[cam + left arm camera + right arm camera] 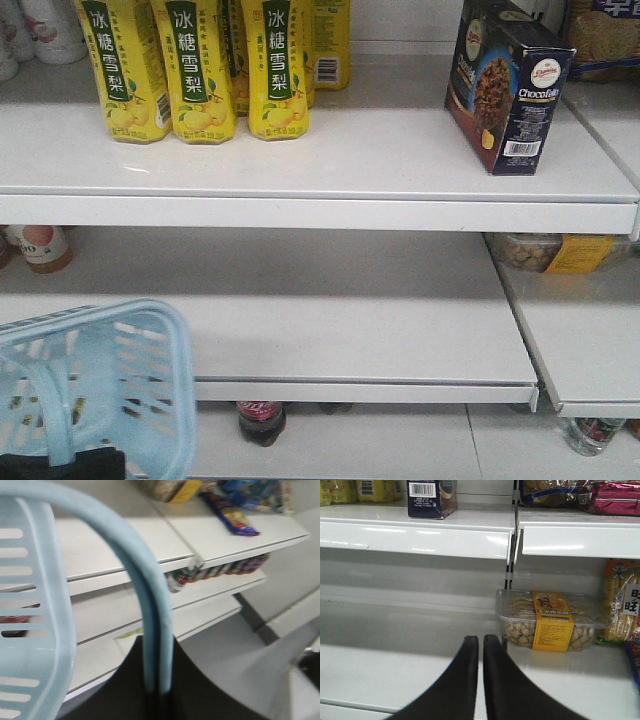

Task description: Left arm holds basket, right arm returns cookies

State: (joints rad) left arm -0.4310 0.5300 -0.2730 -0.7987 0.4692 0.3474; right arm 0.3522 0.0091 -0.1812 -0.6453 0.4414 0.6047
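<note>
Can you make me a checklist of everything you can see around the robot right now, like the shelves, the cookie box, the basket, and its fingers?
Surface: white shelves, several tiers, clean.
Cookies: dark navy box stands upright on the upper shelf, right end, untouched by any gripper.
Basket: light blue basket lower left, its handle in the left gripper.
Clutter: yellow drink cartons on the upper shelf; clear tub of snacks on the middle shelf; bottles below.
Grippers: right gripper, fingers together, holding nothing.
Cables: nothing seen.
Surroundings: pale tiled floor, more packets on the neighbouring shelves.
</note>
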